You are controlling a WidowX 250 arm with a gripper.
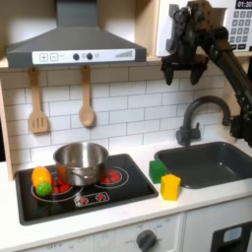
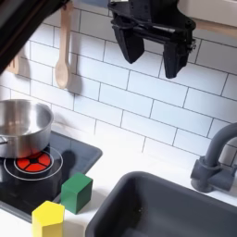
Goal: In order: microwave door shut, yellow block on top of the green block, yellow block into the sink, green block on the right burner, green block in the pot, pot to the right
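End effector: the black two-fingered end effector (image 2: 153, 51) hangs high against the tiled wall, fingers spread apart and gripping nothing, well above the dark grey rectangular sink (image 1: 209, 162).
Microwave door: the white panel with dark window (image 1: 173, 28) sits just behind the arm's wrist, up and away from the sink; I cannot tell whether it is fully latched.
Yellow block: the small plain yellow block (image 2: 48, 218) rests on the white tabletop (image 2: 120, 153) beside the sink's front corner.
Green block: the small dark-green cube (image 2: 77, 192) stands just behind the yellow one, also next to the sink.
Doing it well: if the door looks flush, I would descend straight over the yellow block, fingers straddling its flat sides, and lift it clear before centring it on the green cube.
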